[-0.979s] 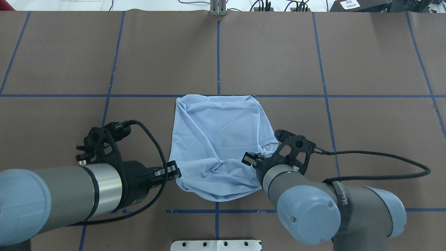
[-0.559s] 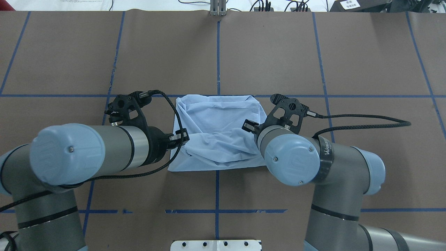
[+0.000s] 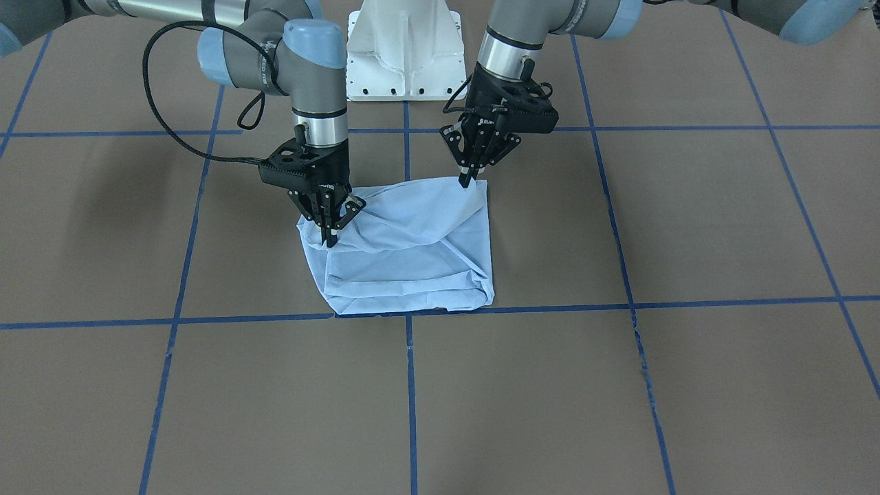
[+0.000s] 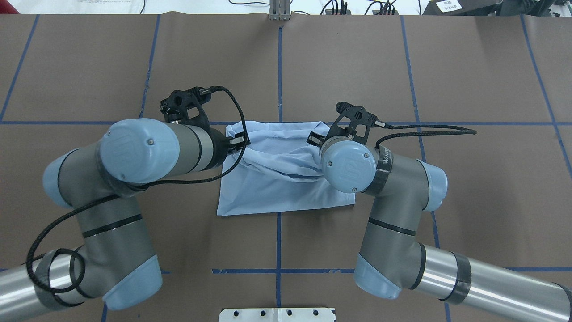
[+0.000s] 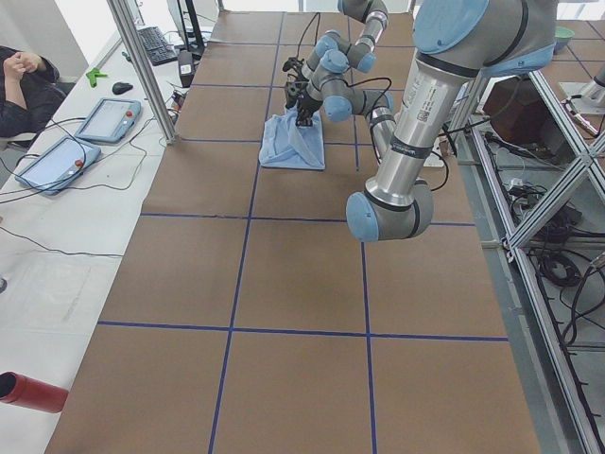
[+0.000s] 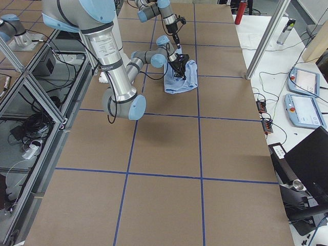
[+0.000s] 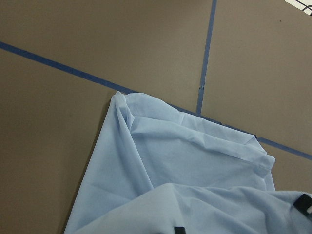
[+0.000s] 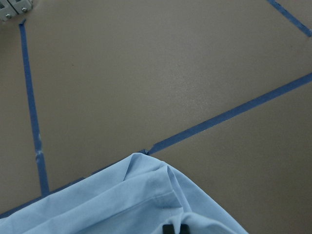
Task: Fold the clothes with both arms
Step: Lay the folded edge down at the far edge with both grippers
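1. T-shirt (image 3: 412,268) support surface: a brown table (image 3: 619,385) marked with a grid of blue tape lines (image 3: 206,320).
2. Arms: the left arm (image 4: 147,152) and the right arm (image 4: 393,179) reach forward over the table, one at each side of the T-shirt, wrists angled down toward it.
3. T-shirt position: middle of the table, astride the central tape line, with its edge farthest from the robot along a cross line. The lower layer lies flat. An upper layer is raised at both sides and sags in creases between the two grippers.
4. The left gripper (image 3: 470,180): fingers pressed together, pinching the raised fabric at the corner on the robot's left.
5. The right gripper (image 3: 330,237): fingers pressed together on a bunched fold at the opposite side.
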Tool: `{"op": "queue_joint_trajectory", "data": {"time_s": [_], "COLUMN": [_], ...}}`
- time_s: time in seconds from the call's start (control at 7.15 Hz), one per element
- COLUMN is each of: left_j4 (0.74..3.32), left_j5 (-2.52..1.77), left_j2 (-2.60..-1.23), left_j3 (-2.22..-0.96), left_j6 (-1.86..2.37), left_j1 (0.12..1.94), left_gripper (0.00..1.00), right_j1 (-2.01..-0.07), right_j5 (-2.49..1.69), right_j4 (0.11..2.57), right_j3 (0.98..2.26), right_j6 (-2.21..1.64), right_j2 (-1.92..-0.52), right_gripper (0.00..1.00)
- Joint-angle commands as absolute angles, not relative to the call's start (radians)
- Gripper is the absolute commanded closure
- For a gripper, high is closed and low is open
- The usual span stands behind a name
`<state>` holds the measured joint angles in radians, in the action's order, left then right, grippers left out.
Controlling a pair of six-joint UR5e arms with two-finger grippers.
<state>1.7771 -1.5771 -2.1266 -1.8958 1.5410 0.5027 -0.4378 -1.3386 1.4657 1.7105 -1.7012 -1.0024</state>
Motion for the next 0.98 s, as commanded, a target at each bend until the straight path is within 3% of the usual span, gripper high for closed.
{"op": "queue_joint_trajectory", "data": {"time_s": [0.0, 0.42, 0.84], "left_j4": [1.877, 1.933, 1.977], "left_j5": [-1.577, -1.574, -1.577], "left_j2": [-2.201, -2.270, -2.266], "left_j3": [-1.685, -1.482, -1.425], "left_j6": [1.481, 1.422, 1.410], "left_j1": [0.570, 0.591, 0.591], "left_gripper": [1.00, 1.00, 1.00], "right_j1": [-0.445, -0.446, -0.472], "right_j5": [-1.339, -1.339, -1.345], "right_j4": [1.443, 1.443, 1.443], "right_j3": [1.623, 1.592, 1.594], "right_j6": [-1.695, -1.692, -1.661], "right_j2": [-0.968, -0.968, -0.968], "right_gripper": [1.00, 1.00, 1.00]}}
